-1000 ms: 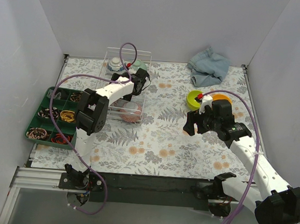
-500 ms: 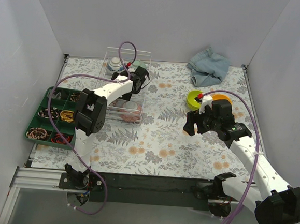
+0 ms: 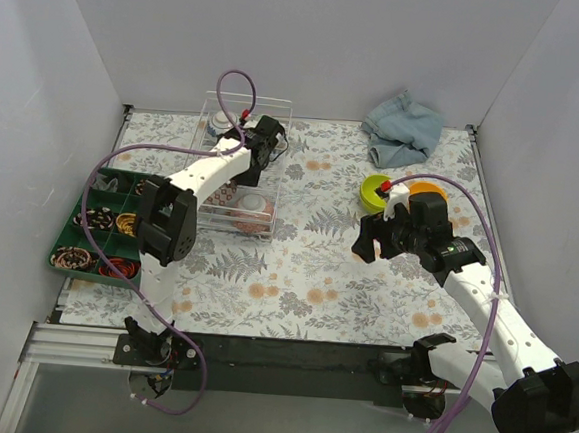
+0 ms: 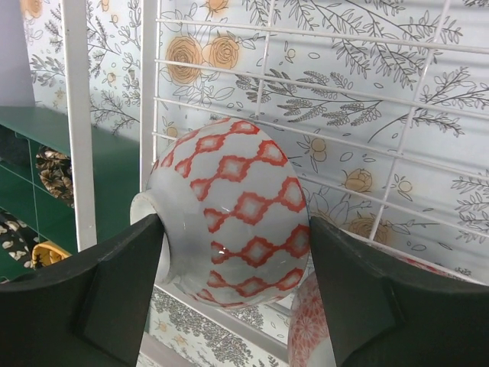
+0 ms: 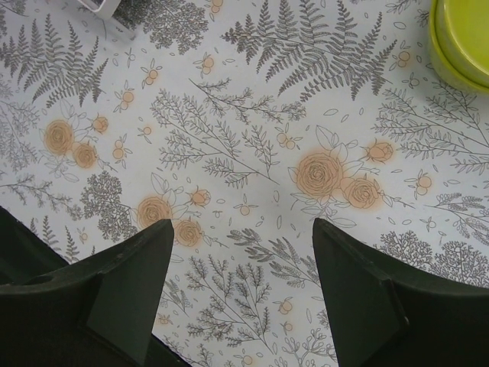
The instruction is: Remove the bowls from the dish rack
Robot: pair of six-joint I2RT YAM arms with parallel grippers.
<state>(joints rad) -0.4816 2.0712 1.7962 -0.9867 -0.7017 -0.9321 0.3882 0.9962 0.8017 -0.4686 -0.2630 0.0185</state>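
Note:
The wire dish rack point(image 3: 217, 96) stands at the back left; its wires also show in the left wrist view point(image 4: 77, 115). My left gripper point(image 3: 263, 150) reaches into it. In the left wrist view the left gripper point(image 4: 237, 223) is shut on a whitish bowl with red diamonds point(image 4: 233, 210), tilted on its side, both fingers touching it. A pinkish bowl point(image 4: 309, 332) lies just below it, also seen from above point(image 3: 254, 225). A blue-and-white bowl point(image 3: 220, 123) sits at the rack's back. A lime green bowl point(image 3: 376, 191) and an orange bowl point(image 3: 428, 191) sit on the table. My right gripper point(image 3: 368, 241) is open and empty above the floral cloth point(image 5: 243, 229).
A dark green compartment tray point(image 3: 90, 179) with small rings lies left of the rack, and shows in the left wrist view point(image 4: 46, 149). A crumpled blue cloth point(image 3: 405, 125) lies at the back right. The lime green bowl's edge shows in the right wrist view point(image 5: 462, 38).
My left gripper has moved up and toward the back of the rack, and its forearm has swung left. The right arm has not moved.

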